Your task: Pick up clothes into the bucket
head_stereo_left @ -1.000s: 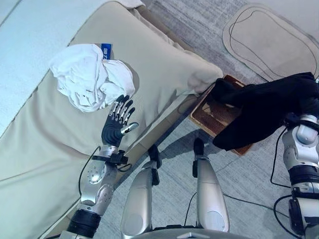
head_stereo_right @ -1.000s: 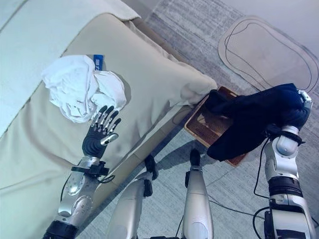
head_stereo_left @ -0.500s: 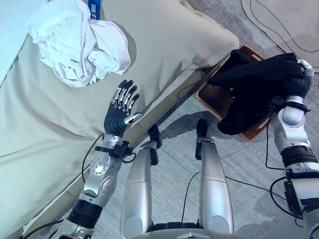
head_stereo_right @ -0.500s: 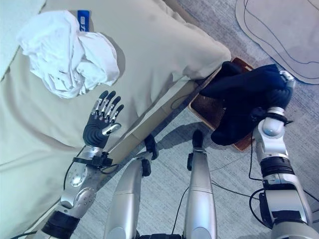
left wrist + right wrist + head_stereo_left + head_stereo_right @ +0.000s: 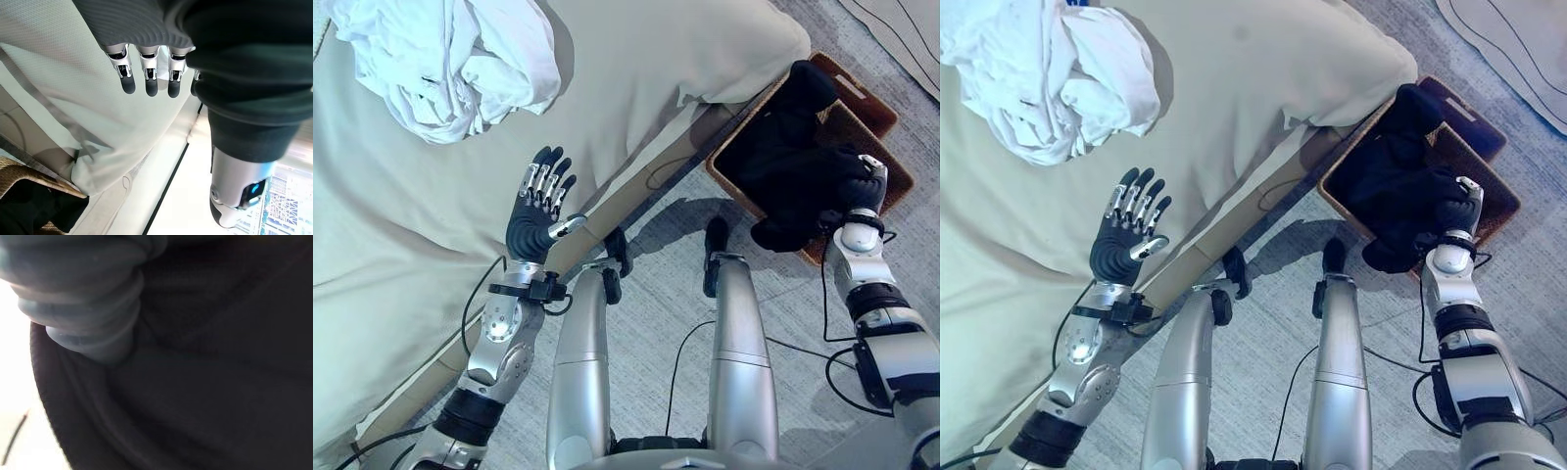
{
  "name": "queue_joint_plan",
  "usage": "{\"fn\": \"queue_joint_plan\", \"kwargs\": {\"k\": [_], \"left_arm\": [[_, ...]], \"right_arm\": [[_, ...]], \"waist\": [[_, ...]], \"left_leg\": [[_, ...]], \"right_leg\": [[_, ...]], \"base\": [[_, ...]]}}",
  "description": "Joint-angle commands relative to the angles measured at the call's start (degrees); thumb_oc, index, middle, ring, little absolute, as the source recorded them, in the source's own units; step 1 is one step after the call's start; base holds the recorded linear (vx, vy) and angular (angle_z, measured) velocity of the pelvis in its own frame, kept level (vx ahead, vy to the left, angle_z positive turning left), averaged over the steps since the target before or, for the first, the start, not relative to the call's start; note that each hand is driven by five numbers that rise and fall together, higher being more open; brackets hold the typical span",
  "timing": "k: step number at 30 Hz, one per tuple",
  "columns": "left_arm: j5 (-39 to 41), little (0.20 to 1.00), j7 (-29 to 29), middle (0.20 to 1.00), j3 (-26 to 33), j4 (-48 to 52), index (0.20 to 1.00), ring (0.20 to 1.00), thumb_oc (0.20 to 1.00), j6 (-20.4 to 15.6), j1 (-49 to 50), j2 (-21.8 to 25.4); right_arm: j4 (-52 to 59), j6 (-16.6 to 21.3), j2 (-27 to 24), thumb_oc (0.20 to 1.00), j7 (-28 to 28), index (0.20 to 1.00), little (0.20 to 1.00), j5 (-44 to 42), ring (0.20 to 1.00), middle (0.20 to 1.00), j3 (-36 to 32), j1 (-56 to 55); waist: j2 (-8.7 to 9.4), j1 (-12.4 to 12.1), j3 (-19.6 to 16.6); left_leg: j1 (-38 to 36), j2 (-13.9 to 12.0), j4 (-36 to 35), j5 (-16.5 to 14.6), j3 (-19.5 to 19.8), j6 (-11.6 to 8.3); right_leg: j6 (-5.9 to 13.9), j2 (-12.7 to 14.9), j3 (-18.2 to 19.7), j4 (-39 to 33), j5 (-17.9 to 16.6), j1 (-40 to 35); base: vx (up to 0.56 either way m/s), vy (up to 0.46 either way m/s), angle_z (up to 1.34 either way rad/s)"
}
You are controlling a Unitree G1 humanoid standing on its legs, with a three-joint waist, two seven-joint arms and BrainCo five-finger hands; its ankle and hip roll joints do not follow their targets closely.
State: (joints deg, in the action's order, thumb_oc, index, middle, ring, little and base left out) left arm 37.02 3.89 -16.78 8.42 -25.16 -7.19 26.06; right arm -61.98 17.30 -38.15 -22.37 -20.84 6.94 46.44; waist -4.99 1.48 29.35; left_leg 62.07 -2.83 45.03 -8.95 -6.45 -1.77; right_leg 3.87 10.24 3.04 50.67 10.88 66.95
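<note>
Mostly inside the woven basket [image 5: 891,176], the dark garment [image 5: 783,166] bulges a little over the near rim. The right hand [image 5: 864,186] is on top of the garment, its fingers closed on the fabric. The left hand [image 5: 533,220] hovers with fingers [image 5: 149,78] straight and spread; the white clothes [image 5: 445,59] lie on the bed [image 5: 656,59], well beyond those fingertips.

Beige bed [image 5: 636,88] — white clothes [image 5: 445,59] on it.

Silver-grey jointed arms end in dark ribbed wrist covers. The left hand [image 5: 536,211] has silver fingers with dark tips. The right hand [image 5: 864,184] shows a dark back.
</note>
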Motion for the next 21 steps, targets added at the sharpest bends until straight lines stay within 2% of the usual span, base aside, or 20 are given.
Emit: {"fn": "queue_joint_plan", "kwargs": {"k": [1,6,7,8,9,16,21], "left_arm": [[-0.44,1.0,0.3,1.0,-0.75,4.98,1.0,1.0,1.0,-3.31,2.54,-1.45],[-0.37,1.0,0.37,1.0,-1.57,4.92,1.0,1.0,1.0,-3.11,1.95,-1.32],[-0.42,1.0,0.46,1.0,-1.55,4.94,1.0,1.0,1.0,-3.07,2.0,-1.23],[-0.51,1.0,0.62,1.0,-1.41,4.93,1.0,1.0,1.0,-2.99,1.98,-1.21],[-0.68,1.0,0.73,1.0,-1.3,4.89,1.0,1.0,1.0,-2.88,1.95,-1.19],[-0.93,1.0,0.92,1.0,-0.77,3.37,1.0,1.0,1.0,-2.48,1.01,-1.66],[-1.13,1.0,0.5,1.0,0.11,1.11,1.0,1.0,1.0,-2.28,0.01,-2.19]], "right_arm": [[-2.07,0.1,-4.99,0.2,-2.15,0.2,0.2,2.42,0.2,0.2,2.77,0.08],[-6.38,-1.42,-6.42,0.2,-3.15,0.2,0.2,2.91,0.2,0.2,3.38,2.64],[-7.07,-1.79,-6.61,0.297,-3.53,0.297,0.297,3.17,0.297,0.297,3.47,3.12],[-7.34,-1.98,-6.53,0.63,-3.59,0.63,0.63,3.34,0.63,0.63,3.65,3.39],[-7.87,-2.41,-6.55,1.0,-3.39,1.0,1.0,4.01,1.0,1.0,4.02,3.58],[-11.81,-5.24,-5.46,1.0,-1.21,1.0,1.0,8.33,1.0,1.0,7.91,5.14],[-14.04,-6.16,-3.46,1.0,0.82,1.0,1.0,10.3,1.0,1.0,8.81,3.66]], "waist": [[-1.75,0.47,-5.84],[-1.89,0.41,-6.4],[-1.88,0.38,-6.6],[-1.86,0.39,-6.7],[-1.8,0.39,-6.9],[-1.09,0.79,-7.86],[-0.46,1.1,-8.38]], "left_leg": [[2.37,2.2,5.72,-6.02,1.26,1.88],[2.16,2.39,4.95,-5.96,0.86,2.05],[2.07,2.4,4.69,-5.88,0.7,2.04],[2.04,2.43,4.49,-5.79,0.61,2.08],[1.74,2.36,3.84,-5.64,0.47,2.11],[-2.09,2.24,-2.15,-4.12,0.11,2.14],[-7.65,2.45,-9.46,-1.47,0.58,1.76]], "right_leg": [[1.11,-0.76,-1.58,-2.94,-5.51,1.24],[1.11,-0.73,-1.46,-3.49,-5.56,1.36],[1.13,-0.8,-1.46,-3.62,-5.58,1.28],[1.14,-0.86,-1.44,-3.76,-5.65,1.27],[1.21,-0.79,-1.48,-4.2,-5.75,1.11],[1.66,-0.49,-1.96,-9.59,-7.3,-2.1],[2.48,-0.12,-2.65,-15.51,-9.27,-7.27]], "base": [[0.0,0.002,-0.04],[0.0,0.001,-0.01],[0.0,0.0,0.0],[0.0,0.0,0.0],[0.0,0.0,0.0],[0.0,0.0,-0.01],[0.0,-0.003,0.0]]}}
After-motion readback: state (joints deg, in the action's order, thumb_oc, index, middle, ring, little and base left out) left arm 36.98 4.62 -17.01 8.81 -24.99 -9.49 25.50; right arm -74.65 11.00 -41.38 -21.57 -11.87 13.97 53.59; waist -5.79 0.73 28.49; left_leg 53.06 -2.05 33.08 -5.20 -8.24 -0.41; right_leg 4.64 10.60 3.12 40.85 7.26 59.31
